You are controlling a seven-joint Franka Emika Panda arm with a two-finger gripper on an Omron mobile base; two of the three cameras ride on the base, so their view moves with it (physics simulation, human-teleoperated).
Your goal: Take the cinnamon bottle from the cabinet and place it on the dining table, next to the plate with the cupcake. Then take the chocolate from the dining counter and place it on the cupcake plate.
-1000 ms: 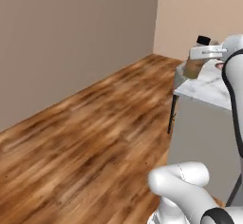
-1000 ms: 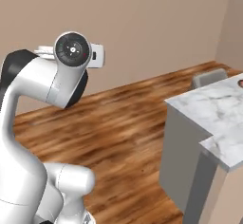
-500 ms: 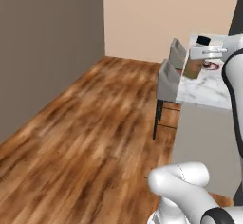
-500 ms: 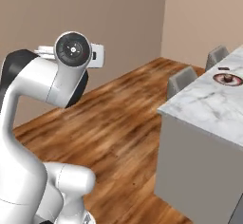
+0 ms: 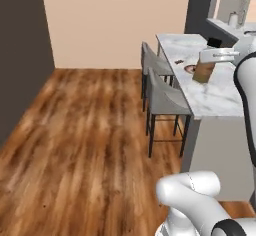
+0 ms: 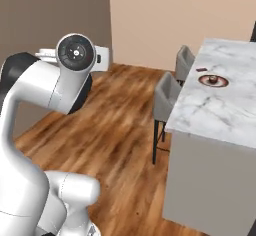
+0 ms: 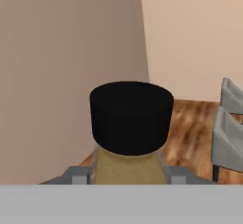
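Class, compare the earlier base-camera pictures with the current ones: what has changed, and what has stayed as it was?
The whole scene has shifted, so the base has moved. The dining table, its two grey stools and the plate with the cupcake have come fully into view. Nothing was taken hold of or let go. Unchanged: the hand still carries the cinnamon bottle, raised, in the same pose.

Even, soft rendered light, faint shadows, no glare; coarse, slightly blurry pictures.

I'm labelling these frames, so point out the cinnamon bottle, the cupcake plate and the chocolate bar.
cinnamon bottle (image 7: 131, 118): hand view, on its black cap.
cupcake plate (image 6: 221, 82): right base view, on its right rim.
chocolate bar (image 6: 201, 69): right base view, on its flat top.
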